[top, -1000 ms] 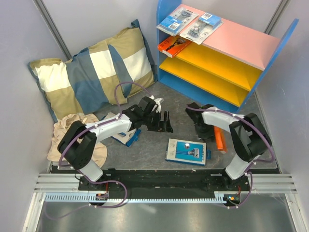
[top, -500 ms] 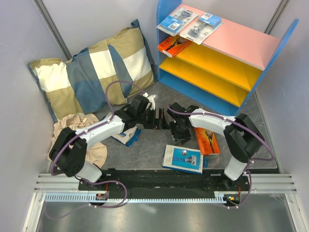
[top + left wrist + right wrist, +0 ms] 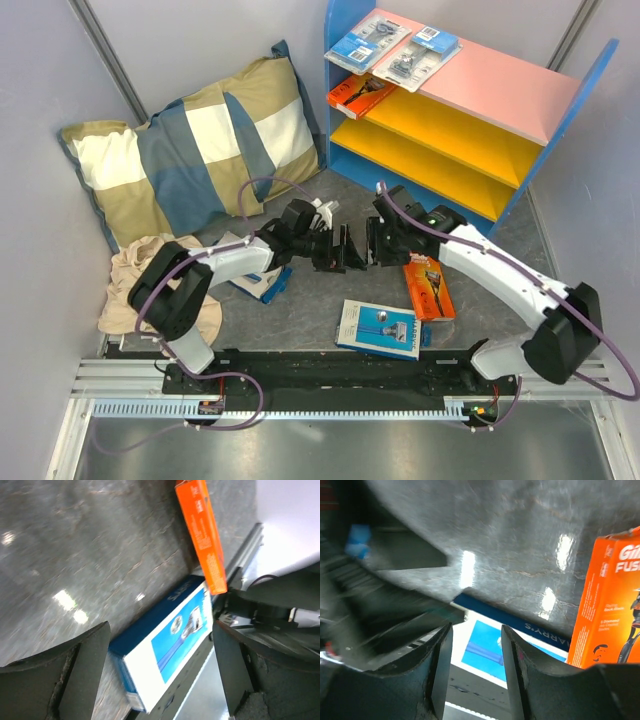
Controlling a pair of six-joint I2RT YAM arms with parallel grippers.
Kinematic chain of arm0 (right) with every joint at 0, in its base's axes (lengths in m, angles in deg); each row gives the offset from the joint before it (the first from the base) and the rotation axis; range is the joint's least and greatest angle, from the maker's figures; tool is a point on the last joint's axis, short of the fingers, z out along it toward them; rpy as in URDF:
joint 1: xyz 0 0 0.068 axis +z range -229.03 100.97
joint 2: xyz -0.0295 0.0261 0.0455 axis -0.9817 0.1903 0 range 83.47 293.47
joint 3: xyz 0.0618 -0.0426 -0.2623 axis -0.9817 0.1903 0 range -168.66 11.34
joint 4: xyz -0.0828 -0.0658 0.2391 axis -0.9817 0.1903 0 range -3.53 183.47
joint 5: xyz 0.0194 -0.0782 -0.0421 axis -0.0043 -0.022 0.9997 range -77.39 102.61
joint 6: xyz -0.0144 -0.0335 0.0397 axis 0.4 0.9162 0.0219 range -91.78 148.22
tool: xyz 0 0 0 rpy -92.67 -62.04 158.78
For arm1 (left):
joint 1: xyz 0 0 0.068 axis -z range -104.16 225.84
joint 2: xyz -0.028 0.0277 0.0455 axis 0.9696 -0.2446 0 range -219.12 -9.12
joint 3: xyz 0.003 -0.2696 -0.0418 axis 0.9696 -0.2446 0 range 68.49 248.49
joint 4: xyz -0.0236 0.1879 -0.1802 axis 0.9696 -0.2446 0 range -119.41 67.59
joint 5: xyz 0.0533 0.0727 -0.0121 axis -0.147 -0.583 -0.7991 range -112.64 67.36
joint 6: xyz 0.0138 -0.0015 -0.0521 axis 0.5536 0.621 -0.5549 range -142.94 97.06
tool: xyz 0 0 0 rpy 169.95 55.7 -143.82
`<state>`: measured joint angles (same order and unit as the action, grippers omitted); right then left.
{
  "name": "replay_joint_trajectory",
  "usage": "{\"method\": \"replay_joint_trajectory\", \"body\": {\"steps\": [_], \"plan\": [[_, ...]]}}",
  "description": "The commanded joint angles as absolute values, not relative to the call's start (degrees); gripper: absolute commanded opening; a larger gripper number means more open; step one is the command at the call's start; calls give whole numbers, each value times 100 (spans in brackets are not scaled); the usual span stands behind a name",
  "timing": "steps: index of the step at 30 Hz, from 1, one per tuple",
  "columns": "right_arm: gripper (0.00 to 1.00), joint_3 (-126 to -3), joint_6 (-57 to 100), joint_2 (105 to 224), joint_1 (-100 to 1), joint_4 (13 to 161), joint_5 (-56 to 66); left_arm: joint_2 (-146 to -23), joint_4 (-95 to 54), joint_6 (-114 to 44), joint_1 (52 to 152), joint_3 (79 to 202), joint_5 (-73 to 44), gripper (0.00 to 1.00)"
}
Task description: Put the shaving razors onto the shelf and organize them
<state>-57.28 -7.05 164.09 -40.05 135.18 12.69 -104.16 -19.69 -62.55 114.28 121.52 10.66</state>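
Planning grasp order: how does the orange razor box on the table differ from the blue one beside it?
The orange razor box is narrower; the blue razor box shows a larger face. The orange box's long side points roughly toward the shelf; the blue box's runs across, along the near edge. Both lie flat on the table, unheld.

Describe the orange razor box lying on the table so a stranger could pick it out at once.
Start at the blue-sided shelf in the far right corner and come down onto the grey table in front of it. There the orange box lies flat beside the larger blue-and-white box. It is the only orange pack on the table; a second orange pack sits on the shelf.
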Motion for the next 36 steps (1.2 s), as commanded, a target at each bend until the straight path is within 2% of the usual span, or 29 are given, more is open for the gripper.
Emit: {"method": "replay_joint_trajectory", "body": {"steps": [1,5,17,19,24,30,36], "plan": [[52,-6231,-870,15722,-4027,13587,1402,-10851,-626,-7048,11487,12201,1761,91],[52,-6555,-861,15152,-4036,13596,1603,-11212,-325,-7286,11618,12481,1911,93],[58,-6820,-870,13788,-4036,13367,2930,-12187,-623,-7523,12391,13571,1604,94],[63,-6846,-896,13578,-4036,13341,3159,-12310,-807,-7488,12462,13721,1419,94],[68,-6899,-879,13304,-4044,13358,3388,-12828,-1213,-7427,12673,14213,1260,94],[69,-6838,-887,13155,-4035,13385,3397,-13374,-1073,-7637,12893,14741,1278,93],[69,-6776,-905,13076,-4036,13385,3397,-13735,-230,-8068,12963,14829,1374,75]]}}
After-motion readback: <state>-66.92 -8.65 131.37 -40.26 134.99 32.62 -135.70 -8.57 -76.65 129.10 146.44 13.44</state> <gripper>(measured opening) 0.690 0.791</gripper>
